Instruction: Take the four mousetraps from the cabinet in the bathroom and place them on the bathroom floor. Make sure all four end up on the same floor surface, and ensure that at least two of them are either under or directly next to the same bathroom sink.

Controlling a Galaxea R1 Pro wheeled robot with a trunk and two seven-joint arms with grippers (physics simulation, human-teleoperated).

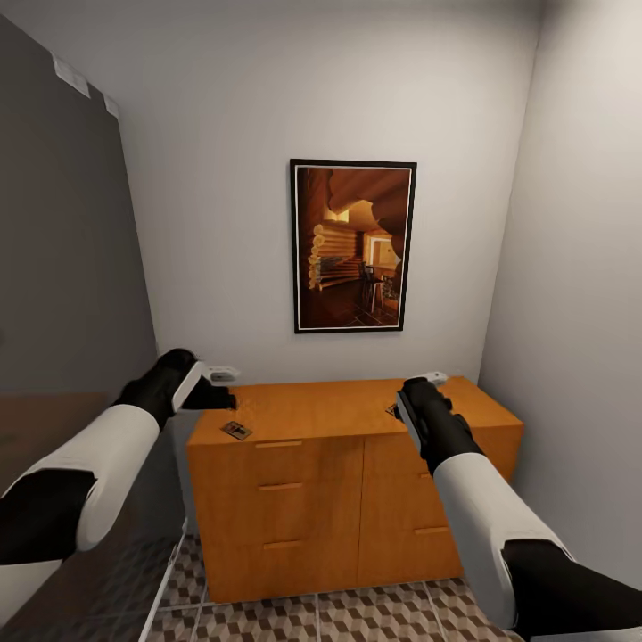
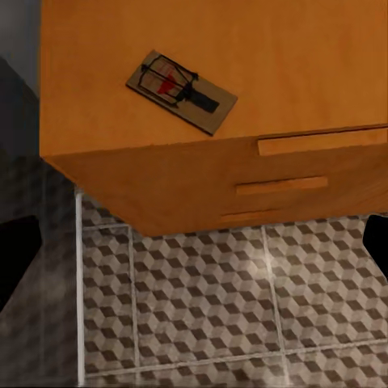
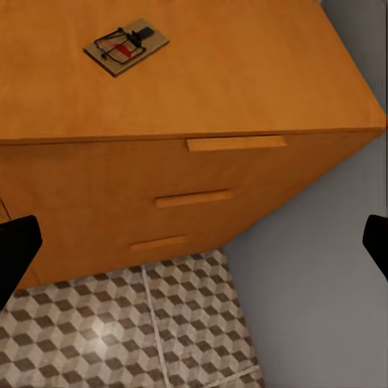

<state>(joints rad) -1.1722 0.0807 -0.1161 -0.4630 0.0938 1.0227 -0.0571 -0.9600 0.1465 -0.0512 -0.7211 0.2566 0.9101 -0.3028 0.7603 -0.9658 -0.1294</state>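
Head view: cabinet (image 1: pixel 357 473) stands against the back wall beneath a framed picture (image 1: pixel 354 245); both arms are raised over its flat top.
Left gripper (image 1: pixel 214 390): hovers above the top's left rear corner; in the left wrist view both fingertips sit at opposite frame edges, spread wide, holding nothing.
Right gripper (image 1: pixel 412 401): above the top's right half; dark fingertips (image 3: pixel 16 250) far apart, empty.
Mousetraps: 1 mousetrap (image 1: pixel 236 431) lies flat near the left front edge; 1 more (image 3: pixel 126 46) lies flat on the right half, partly hidden by the right gripper in the head view.
Bathroom floor (image 2: pixel 210 307): cube-pattern tiles below the drawers.
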